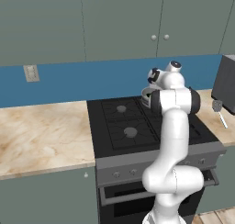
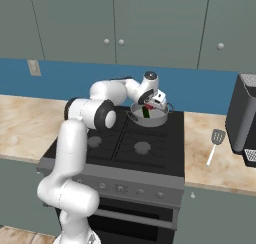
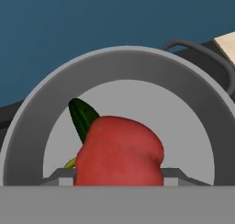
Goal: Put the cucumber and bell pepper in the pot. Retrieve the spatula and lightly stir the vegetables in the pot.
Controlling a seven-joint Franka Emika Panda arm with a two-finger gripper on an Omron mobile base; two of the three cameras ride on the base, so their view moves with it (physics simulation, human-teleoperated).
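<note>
Pepper placement is the step I have in hand: the bell pepper (image 3: 118, 152) sits between the gripper (image 2: 147, 109) jaws, which stand partly open around it, clamped on its sides as far as I can judge from the hand view. I hold it directly over the pot (image 2: 159, 119), which stands on the back right burner of the stove (image 2: 150, 153). The cucumber (image 3: 82, 118) already lies inside the pot, its dark green end showing behind the pepper.

Next I judge I should open the jaws and let the pepper drop beside the cucumber, then lift clear of the rim. After that comes the spatula (image 2: 214, 145), which lies on the worktop (image 2: 200, 163) right of the stove, near the dark appliance (image 2: 244, 115) at the right edge.

My arm reaches forward over the stove, elbow bent high, wrist tipped down toward the pot's mouth, hand just above the rim
</note>
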